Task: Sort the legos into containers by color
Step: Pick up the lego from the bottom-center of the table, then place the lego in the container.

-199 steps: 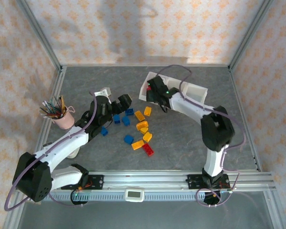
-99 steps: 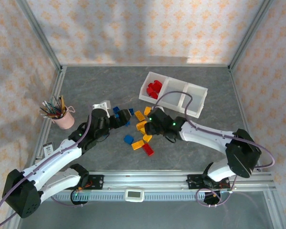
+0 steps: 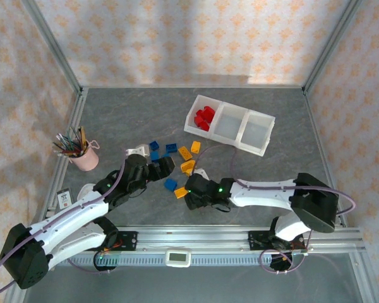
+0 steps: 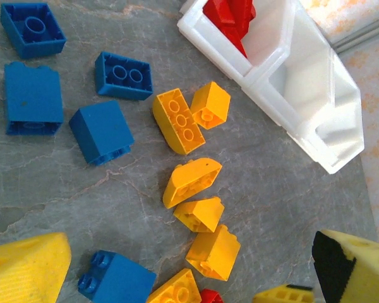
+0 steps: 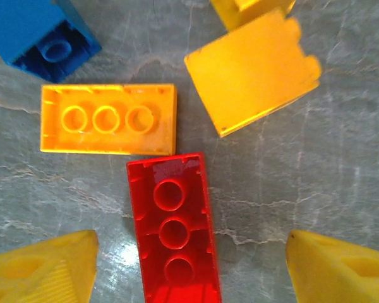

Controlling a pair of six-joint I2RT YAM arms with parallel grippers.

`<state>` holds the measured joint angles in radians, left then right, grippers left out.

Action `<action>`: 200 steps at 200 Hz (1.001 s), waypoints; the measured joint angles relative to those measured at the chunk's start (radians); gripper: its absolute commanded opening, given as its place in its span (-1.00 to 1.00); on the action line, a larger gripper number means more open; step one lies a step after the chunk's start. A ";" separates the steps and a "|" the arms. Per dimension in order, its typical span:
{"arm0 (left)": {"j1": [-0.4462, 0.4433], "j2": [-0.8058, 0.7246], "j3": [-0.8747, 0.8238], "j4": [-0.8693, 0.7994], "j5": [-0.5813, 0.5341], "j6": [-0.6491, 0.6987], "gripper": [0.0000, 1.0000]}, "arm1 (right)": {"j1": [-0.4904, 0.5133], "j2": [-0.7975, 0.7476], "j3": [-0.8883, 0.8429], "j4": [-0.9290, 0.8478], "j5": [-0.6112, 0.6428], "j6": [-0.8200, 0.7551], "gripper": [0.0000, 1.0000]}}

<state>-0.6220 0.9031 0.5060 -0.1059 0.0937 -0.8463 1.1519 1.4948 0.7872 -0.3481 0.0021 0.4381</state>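
**A:** Right gripper status?

**B:** I've got the right gripper (image 5: 189, 268) open wide. Its yellow fingertips (image 5: 41, 271) sit either side of a long red plastic brick (image 5: 174, 243), with a gap on both sides and no contact. The brick lies hollow underside up on the grey marbled tabletop (image 5: 341, 189).

**A:** What's around it?

**B:** A long orange brick (image 5: 107, 118) lies just past its far end, crosswise and also underside up. I can't tell if the two touch. To the right of that is a square-ish orange brick (image 5: 252, 72) showing a smooth face. A blue brick (image 5: 41, 38) is in the top left corner of the wrist view.

**A:** Left side?

**B:** The left gripper (image 4: 189, 271) is open too, with nothing between its yellow pads (image 4: 25, 265). It hovers over the loose pile. Below it I see a run of orange pieces (image 4: 192, 183) down the middle and a group of blue pieces (image 4: 101, 132) to their left, all flat on the table.

**A:** Containers?

**B:** The white translucent three-compartment tray (image 3: 228, 141) sits a little right of centre, skewed to the table edge. A heap of red bricks (image 3: 204, 117) is in its end compartment, the left one in the overhead view. The loose bricks lie on the table between the tray and the arm bases, apart from the tray.

**A:** Anything else?

**B:** A pink cup of pens (image 3: 82, 158) stands at the left edge, well apart from the bricks.
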 measured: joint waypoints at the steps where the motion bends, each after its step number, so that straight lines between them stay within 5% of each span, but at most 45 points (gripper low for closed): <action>1: 0.000 0.000 0.000 0.000 0.000 0.000 0.98 | 0.000 0.003 0.000 0.000 0.000 0.000 0.48; 113: 0.000 -0.007 0.000 -0.003 -0.027 -0.017 0.99 | 0.004 0.102 0.013 0.048 0.022 -0.016 -0.33; 200: 0.001 0.022 0.024 0.001 -0.032 0.006 0.98 | -0.084 -0.025 0.088 -0.017 0.036 -0.016 -0.39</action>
<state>-0.6212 0.9253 0.5304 -0.1047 0.0612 -0.8402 1.0679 1.4700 0.8749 -0.3649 0.0380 0.4221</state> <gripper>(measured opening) 0.993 0.310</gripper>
